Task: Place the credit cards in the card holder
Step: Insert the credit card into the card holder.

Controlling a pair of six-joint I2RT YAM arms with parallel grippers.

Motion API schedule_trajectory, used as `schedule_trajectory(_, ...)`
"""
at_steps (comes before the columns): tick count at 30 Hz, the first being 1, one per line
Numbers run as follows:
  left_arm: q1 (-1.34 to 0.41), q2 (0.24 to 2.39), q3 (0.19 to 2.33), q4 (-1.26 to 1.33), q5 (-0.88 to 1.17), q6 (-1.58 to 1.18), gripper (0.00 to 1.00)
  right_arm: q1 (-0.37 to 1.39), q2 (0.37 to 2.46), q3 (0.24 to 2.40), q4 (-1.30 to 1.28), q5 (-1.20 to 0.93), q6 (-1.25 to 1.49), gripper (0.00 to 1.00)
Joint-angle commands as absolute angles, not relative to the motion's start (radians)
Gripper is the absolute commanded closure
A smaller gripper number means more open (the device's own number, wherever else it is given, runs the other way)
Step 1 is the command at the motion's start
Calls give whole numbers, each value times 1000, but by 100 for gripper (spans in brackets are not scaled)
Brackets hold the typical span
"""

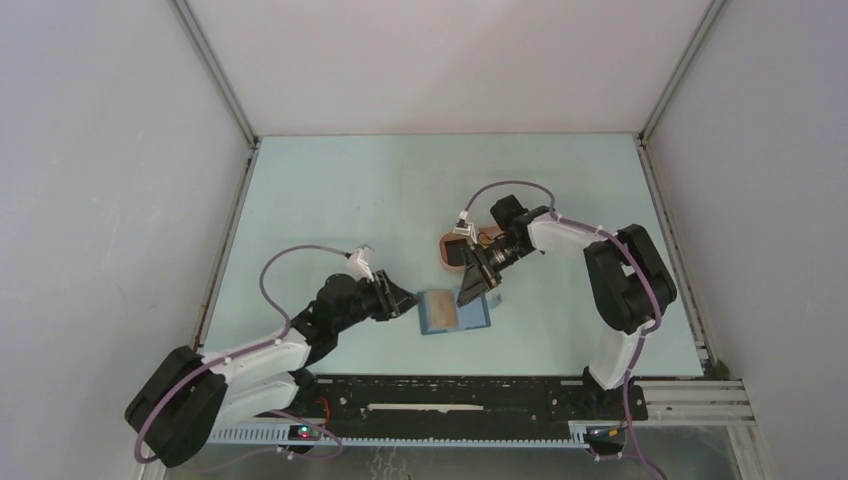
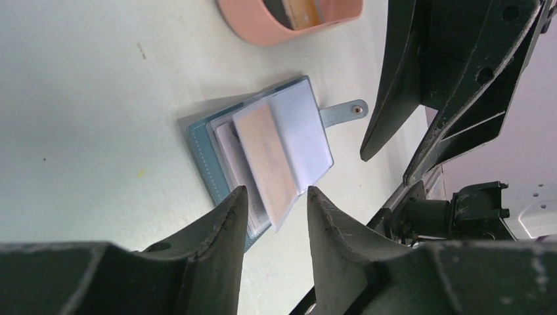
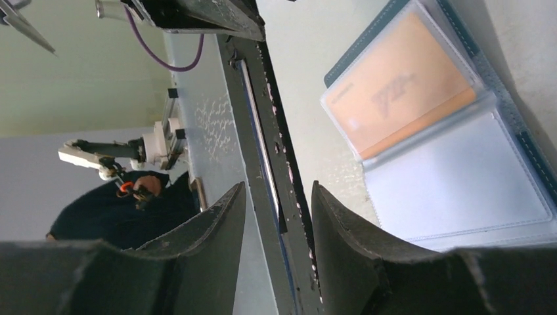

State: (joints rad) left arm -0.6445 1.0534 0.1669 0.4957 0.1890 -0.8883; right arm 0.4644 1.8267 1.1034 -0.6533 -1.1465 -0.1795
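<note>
While open, one card holder (image 2: 200,147)

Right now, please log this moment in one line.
left gripper: open, at blue leather-like folding card holder | right gripper: open, empty, near it | orange plastic card: sleeved inside | salmon-pink oval tray: beyond holder

Open card holder (image 2: 263,154) near pink tray (image 2: 263,29)
</note>
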Motion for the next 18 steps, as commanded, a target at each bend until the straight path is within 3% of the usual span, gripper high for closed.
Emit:
schedule_trajectory(1, -640, 968, 277, 317, 238, -756, 56, 459, 1741, 1183, -783, -1144, -361, 50)
schedule_trajectory(7, -654, 1058, 351, 451, 404, -758, 65, 450, 1603, 1188, -798, -1014, -421, 50)
schedule_trajectory(14, -709, 1287, 431, 531, 440, -761, 86, 379, 1538, 1175, -802, -1001, -431, 50)
schedule_trajectory(18, -714, 1391, 423, 573, 436, -774, 91, 371, 1555, 1173, -804, -1005, -432, 50)
